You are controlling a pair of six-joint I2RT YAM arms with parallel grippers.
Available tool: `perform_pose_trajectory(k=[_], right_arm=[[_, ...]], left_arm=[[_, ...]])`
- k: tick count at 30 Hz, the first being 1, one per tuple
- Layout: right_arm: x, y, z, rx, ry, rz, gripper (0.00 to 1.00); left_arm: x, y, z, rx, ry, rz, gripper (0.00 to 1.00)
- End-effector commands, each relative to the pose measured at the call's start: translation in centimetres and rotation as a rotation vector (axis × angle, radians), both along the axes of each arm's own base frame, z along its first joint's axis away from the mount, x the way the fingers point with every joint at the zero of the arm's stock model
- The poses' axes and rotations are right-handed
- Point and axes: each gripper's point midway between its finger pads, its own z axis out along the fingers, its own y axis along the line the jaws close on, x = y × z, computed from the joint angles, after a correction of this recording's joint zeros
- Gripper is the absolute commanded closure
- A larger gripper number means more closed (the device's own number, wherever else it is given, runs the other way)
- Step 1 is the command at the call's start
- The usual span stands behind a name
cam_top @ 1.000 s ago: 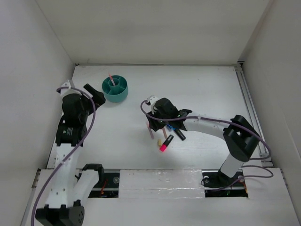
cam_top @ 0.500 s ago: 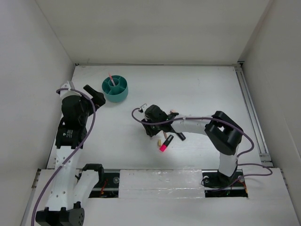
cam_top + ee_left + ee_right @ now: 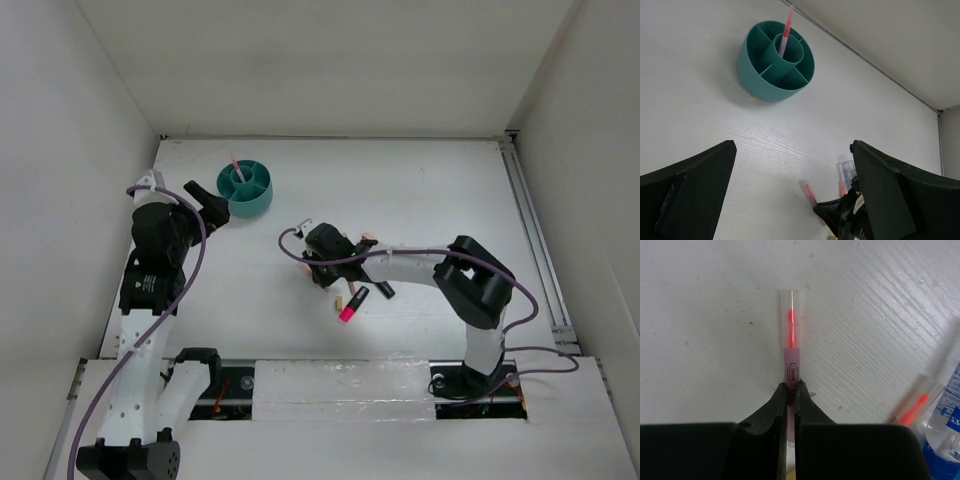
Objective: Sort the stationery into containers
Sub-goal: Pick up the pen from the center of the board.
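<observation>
Slipping is the worry: right end effector (image 3: 790, 400), shut on the thin pen (image 3: 791, 352), may drop it before the tub (image 3: 246, 203) at eleven o'clock; left end effector (image 3: 794, 150) hangs open.

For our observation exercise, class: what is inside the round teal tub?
One thin pink pen stands tilted in the teal tub's central ring. The outer compartments that show look empty. The ring's wall hides the pen's lower end and the ring's floor.
</observation>
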Motion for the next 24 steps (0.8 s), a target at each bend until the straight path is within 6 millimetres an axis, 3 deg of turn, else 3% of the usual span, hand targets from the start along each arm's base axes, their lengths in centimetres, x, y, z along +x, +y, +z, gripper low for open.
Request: perform_pose_trajectory(k=[1,2,4,5,6,7,8,11,12,19,24], right_arm=[[0.5,1.2,3.7,0.086,-0.072,-0.002,1.0],[0.9,1.8,6.3,0.146,-0.115,-0.002,1.0],[1.4,1.6,8.2,0.2,-0.145,-0.007,1.0],[1.5,2.3,10.4,0.264,-0.178,0.005,1.0],[2.0,2.2,11.3,0.293,-0.184,-0.006,1.0],[2.5,2.1,11.5,0.3,-0.191,-0.015,1.0],[2.9,2.3,13.0,0.328,-0.213,-0.032,1.0],[3.7,2.9,14.8,0.369,-0.236,-0.065,1.0],[4.1,3.5,16.9,0.432,-0.265,-0.073,1.0],[2.4,7.7,24.4,0.748,-0.293,0.09,1.0],[1.1,8.8,27.2,0.862,-0.295,0.178,1.0]], left_arm=[[0.7,-2.0,0.1,-0.009,-0.033,-0.125,0.0],[0.6,-3.5,0.1,-0.028,-0.036,-0.212,0.0],[1.0,-5.4,-0.6,-0.063,-0.029,-0.319,0.0],[0.9,-6.4,-0.4,-0.082,-0.035,-0.38,0.0],[0.4,-8.5,-1.0,-0.124,-0.013,-0.501,0.0],[0.3,-9.2,-0.9,-0.139,-0.019,-0.55,0.0],[0.3,-9.7,-1.0,-0.149,-0.025,-0.586,0.0],[0.1,-10.6,-1.3,-0.179,-0.015,-0.641,0.0],[0.1,-10.7,-1.1,-0.188,-0.022,-0.649,0.0],[-0.2,-12.0,-2.2,-0.239,0.011,-0.742,0.0],[0.1,-11.7,-3.3,-0.246,0.054,-0.716,0.0]])
